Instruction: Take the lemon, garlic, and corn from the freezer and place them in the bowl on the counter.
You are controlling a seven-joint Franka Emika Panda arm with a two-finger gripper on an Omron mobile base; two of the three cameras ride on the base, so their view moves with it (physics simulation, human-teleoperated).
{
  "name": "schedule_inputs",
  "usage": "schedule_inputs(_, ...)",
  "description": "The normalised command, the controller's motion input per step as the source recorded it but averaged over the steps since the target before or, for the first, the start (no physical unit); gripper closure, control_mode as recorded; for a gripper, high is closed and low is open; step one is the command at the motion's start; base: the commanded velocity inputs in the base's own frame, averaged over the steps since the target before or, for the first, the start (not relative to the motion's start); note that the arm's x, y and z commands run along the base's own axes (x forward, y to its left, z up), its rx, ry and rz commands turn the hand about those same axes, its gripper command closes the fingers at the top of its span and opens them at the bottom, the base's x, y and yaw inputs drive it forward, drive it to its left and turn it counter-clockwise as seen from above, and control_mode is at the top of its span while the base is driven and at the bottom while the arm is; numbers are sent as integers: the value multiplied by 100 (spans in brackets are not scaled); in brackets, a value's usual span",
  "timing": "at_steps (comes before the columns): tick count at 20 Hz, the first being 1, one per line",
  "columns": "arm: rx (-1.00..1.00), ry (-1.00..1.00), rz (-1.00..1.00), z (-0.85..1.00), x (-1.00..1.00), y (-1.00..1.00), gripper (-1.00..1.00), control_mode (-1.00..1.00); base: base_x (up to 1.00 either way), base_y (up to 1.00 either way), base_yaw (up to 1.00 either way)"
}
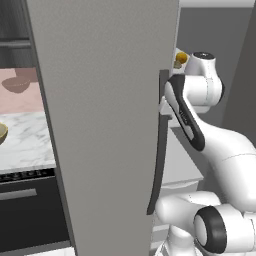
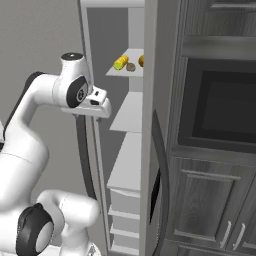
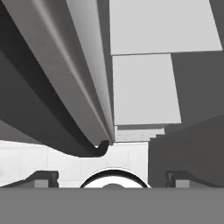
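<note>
The freezer (image 2: 127,150) stands open, and its grey door (image 1: 105,125) blocks the middle of the left base view. On an upper shelf lie the corn (image 2: 120,63), a small brownish garlic (image 2: 131,67) and the lemon (image 2: 141,61); the lemon (image 1: 181,58) also peeks out beside the arm. My gripper (image 2: 96,111) hangs below that shelf, just inside the door edge and pointing down. Its fingertips (image 3: 43,177) sit far apart with nothing between them, so it is open. The dark door handle (image 3: 65,113) runs past on the left. The tan-yellow bowl (image 1: 2,132) rests on the marble counter (image 1: 30,145) at far left.
A dull pink-brown bowl shape (image 1: 17,82) shows on the wall behind the counter. A dark appliance front (image 1: 30,210) sits under the counter. Dark wood-grain cabinets and a built-in oven (image 2: 220,110) stand right of the freezer. Several white shelves (image 2: 127,165) step down below the gripper.
</note>
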Motion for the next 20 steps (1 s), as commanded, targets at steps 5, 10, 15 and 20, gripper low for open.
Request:
schedule_inputs(5, 0, 0, 0, 7, -38, 0, -100, -100, 0, 0, 0)
schedule_inputs(10, -1, 1, 0, 20, -45, 0, -100, -100, 0, 0, 0)
schedule_inputs(15, -3, 1, 0, 16, -37, 8, -100, -100, 0, 0, 0)
schedule_inputs(20, -5, 0, 0, 19, -18, 36, -100, -100, 0, 0, 0)
